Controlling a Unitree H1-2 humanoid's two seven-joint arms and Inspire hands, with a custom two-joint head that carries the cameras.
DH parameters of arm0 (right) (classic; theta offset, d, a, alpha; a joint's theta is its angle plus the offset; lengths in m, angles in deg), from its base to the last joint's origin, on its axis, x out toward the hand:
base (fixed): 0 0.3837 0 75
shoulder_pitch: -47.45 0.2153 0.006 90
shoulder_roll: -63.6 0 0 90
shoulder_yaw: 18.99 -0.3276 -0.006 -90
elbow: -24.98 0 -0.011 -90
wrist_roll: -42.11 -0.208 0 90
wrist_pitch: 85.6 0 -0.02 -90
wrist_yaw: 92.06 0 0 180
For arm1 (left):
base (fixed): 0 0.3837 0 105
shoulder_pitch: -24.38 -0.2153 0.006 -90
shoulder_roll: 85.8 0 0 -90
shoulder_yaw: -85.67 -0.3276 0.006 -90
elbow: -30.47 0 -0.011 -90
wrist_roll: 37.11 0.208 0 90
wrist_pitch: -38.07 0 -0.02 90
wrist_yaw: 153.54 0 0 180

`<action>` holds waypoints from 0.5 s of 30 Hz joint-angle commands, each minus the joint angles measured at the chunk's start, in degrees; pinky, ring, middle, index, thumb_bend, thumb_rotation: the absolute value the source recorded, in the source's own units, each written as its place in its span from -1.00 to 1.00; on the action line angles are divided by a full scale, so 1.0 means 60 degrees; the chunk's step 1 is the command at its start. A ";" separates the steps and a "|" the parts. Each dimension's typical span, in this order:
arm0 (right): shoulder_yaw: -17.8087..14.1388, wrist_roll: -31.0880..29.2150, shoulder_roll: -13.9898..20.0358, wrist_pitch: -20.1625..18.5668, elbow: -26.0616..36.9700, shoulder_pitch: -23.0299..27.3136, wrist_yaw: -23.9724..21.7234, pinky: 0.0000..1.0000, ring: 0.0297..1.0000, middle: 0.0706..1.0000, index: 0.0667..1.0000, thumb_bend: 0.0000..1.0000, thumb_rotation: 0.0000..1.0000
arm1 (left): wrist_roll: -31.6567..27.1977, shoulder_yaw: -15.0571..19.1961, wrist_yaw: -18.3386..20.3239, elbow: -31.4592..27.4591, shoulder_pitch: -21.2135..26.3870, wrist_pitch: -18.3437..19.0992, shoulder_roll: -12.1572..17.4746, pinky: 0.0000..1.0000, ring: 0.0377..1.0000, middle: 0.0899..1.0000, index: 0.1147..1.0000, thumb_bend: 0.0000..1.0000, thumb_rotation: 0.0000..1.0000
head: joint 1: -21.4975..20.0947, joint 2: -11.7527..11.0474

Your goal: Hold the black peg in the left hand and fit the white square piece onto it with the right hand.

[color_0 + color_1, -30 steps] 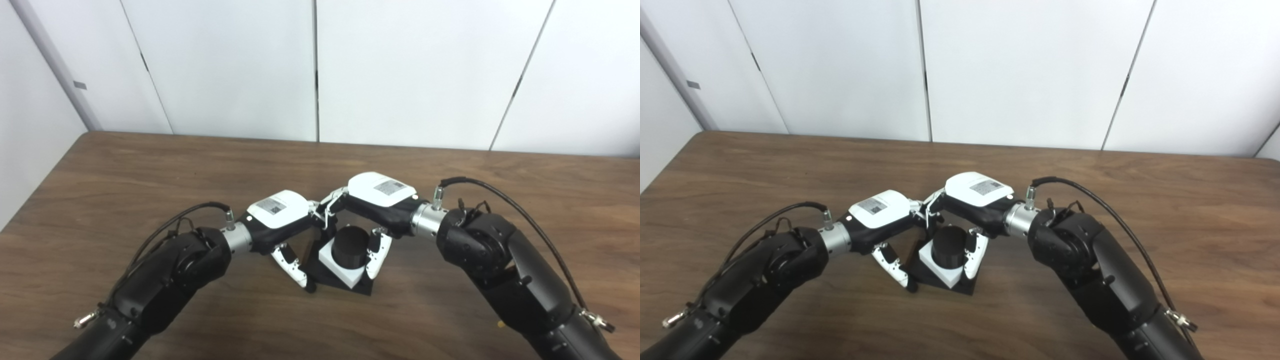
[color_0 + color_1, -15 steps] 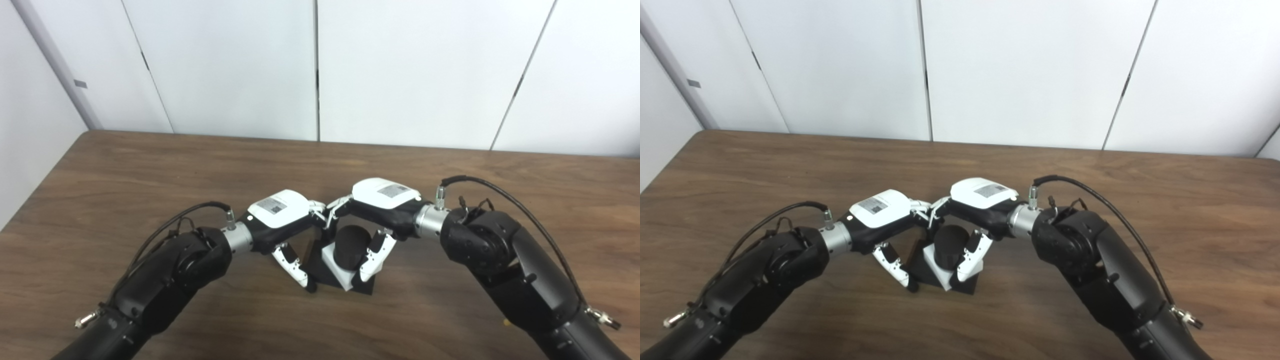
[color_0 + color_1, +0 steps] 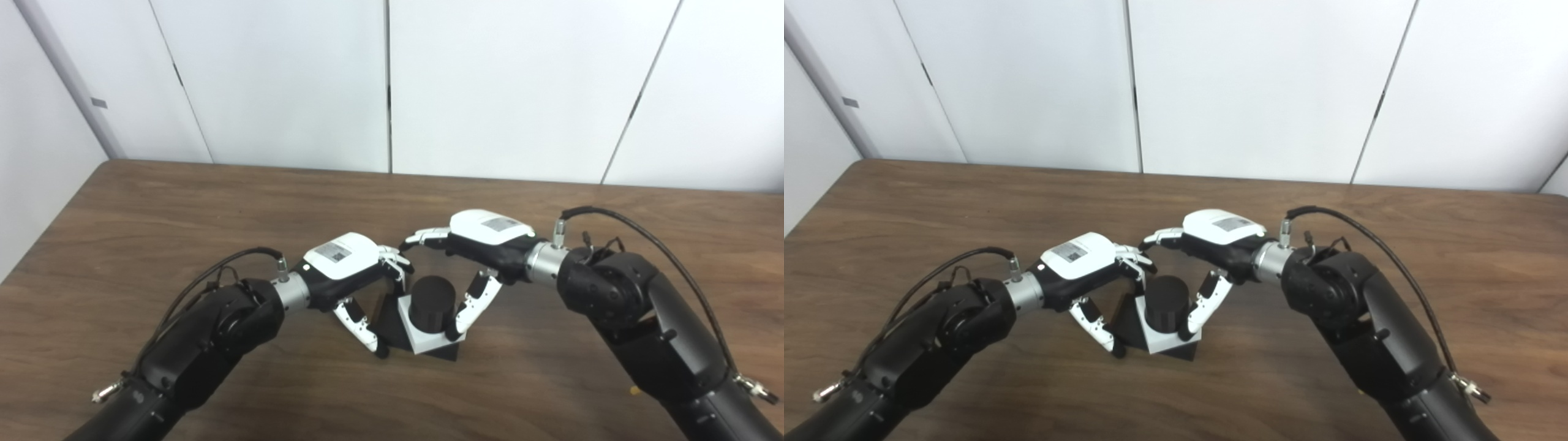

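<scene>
Left eye view shows a brown wooden table point(image 3: 153, 208) with both arms meeting near the middle of its near edge. The black peg point(image 3: 431, 303) is a short round cylinder which stands upright on a flat black base point(image 3: 445, 351). The white square piece point(image 3: 419, 334) sits around the lower part of the peg and lies on the base, a little turned so that one corner points to the near edge.

The left hand point(image 3: 343, 269) is just beside the left side of the base. Its thumb reaches down to the table at the base's left corner and its other fingers curl above the far side of the base. Whether it really grips the base, the pictures do not show clearly.

The right hand point(image 3: 484, 245) is on the right side of the peg. Its fingers are spread apart and hold nothing. One white finger point(image 3: 471, 306) slants down and its dark tip comes to the right edge of the white square piece; the other fingers point toward the left hand, above the table.
</scene>
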 commanded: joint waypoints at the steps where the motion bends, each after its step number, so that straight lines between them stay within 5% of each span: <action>1: -0.0356 -0.0255 0.0064 -0.0182 0.0439 0.0351 0.0171 0.48 0.78 0.85 0.75 0.90 -0.33 | 0.0316 -0.0371 0.0503 0.0260 -0.0188 -0.0027 -0.0069 0.68 0.79 0.67 -0.15 0.04 -0.86 | 0.0004 0.0002; 15: -0.1992 -0.0759 0.1045 -0.0039 0.0746 -0.0007 0.1098 0.46 0.74 0.86 0.73 0.73 -0.49 | 0.0304 -0.0275 0.0429 0.0340 -0.0290 -0.0211 0.0138 0.66 0.76 0.65 -0.15 0.05 -0.86 | -0.1080 -0.0340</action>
